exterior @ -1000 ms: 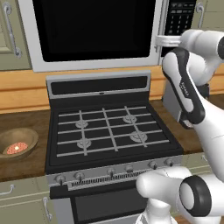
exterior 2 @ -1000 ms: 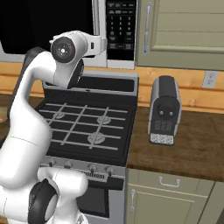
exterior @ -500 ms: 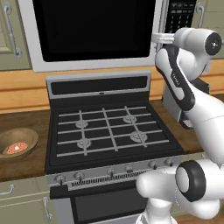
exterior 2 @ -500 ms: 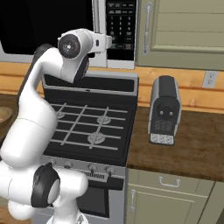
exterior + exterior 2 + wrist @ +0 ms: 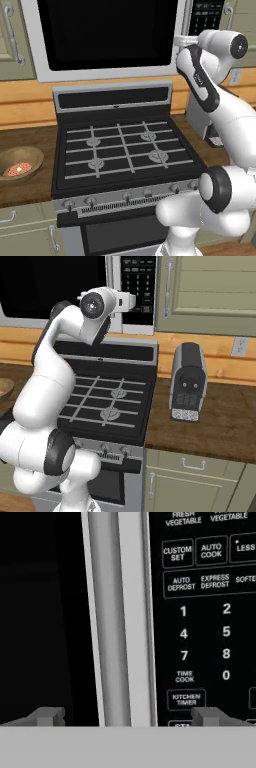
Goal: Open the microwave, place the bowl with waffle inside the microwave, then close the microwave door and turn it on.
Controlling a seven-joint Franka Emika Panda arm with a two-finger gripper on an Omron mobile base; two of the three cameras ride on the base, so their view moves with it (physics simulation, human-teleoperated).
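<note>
The microwave [image 5: 107,37] hangs above the stove with the microwave door [image 5: 40,612] shut, its black glass dark. My gripper [image 5: 129,716] is open right in front of the door's vertical silver handle [image 5: 120,612], one fingertip on each side of it, not touching. From the base views the gripper [image 5: 181,39] [image 5: 134,302] sits at the handle [image 5: 183,17], just left of the button panel [image 5: 207,15] [image 5: 205,612]. The brown bowl [image 5: 15,159] rests on the counter left of the stove, with the reddish waffle [image 5: 19,170] inside it.
A black-topped gas stove [image 5: 122,150] stands below the microwave. A grey coffee machine sits on the wooden counter [image 5: 215,421] right of the stove. Green cabinets [image 5: 210,291] flank the microwave, and a wall outlet [image 5: 240,346] is behind the coffee machine.
The arm has risen and stretched forward, bringing the open hand up to the microwave handle. The bowl and door have not moved.
</note>
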